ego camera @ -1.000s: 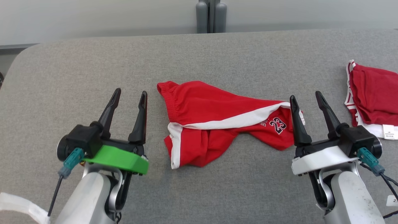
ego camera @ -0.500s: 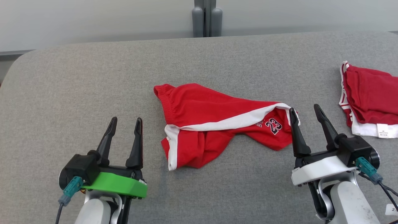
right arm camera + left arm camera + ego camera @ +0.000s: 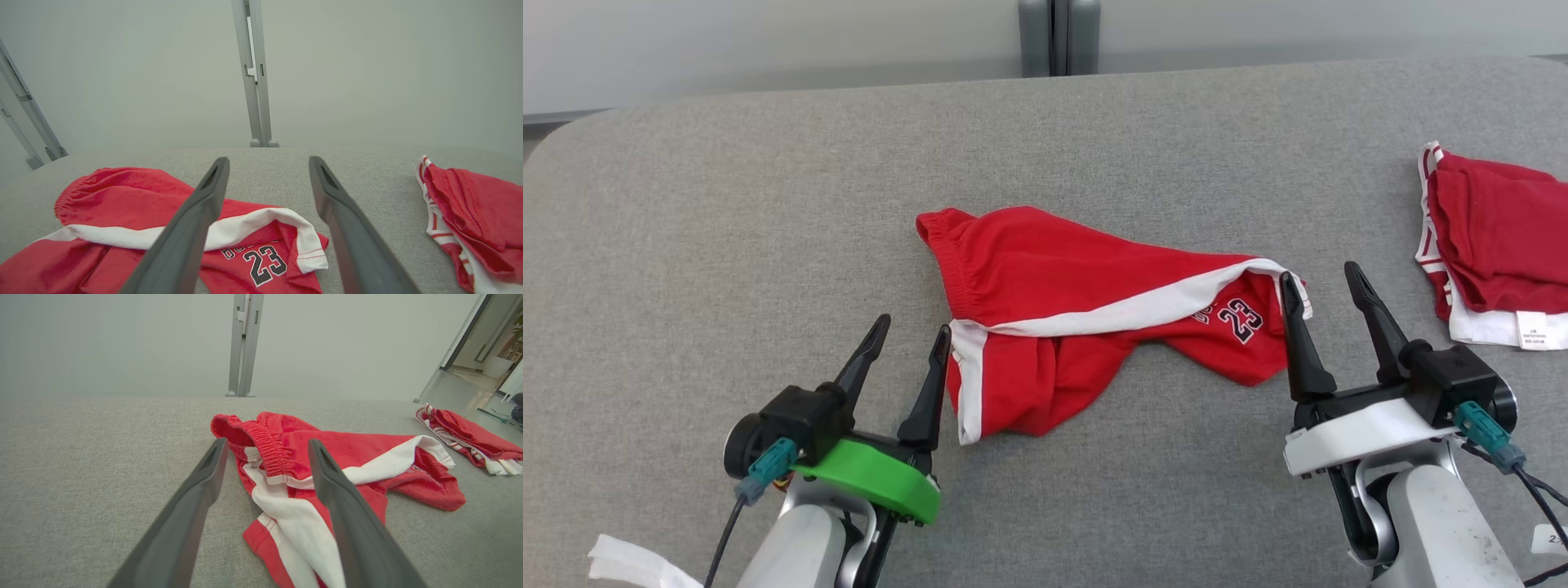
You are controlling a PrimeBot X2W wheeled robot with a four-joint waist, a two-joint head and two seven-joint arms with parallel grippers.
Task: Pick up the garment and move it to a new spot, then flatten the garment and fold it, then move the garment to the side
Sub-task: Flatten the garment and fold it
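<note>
The garment is a crumpled pair of red shorts with white stripes and a "23" print, lying mid-table. In the left wrist view the garment shows its elastic waistband and a white stripe; in the right wrist view the garment shows the "23" end. My left gripper is open with nothing in it, its right fingertip at the shorts' lower left white stripe. My right gripper is open and holds nothing, its left fingertip over the shorts' right end.
A second red and white garment lies folded at the table's right edge, also the folded garment in the right wrist view. The grey fabric table runs wide to the left. A grey post stands behind the far edge.
My left gripper has moved right, toward the shorts' lower left edge. The right gripper has held its place. The head camera has shifted a little.
</note>
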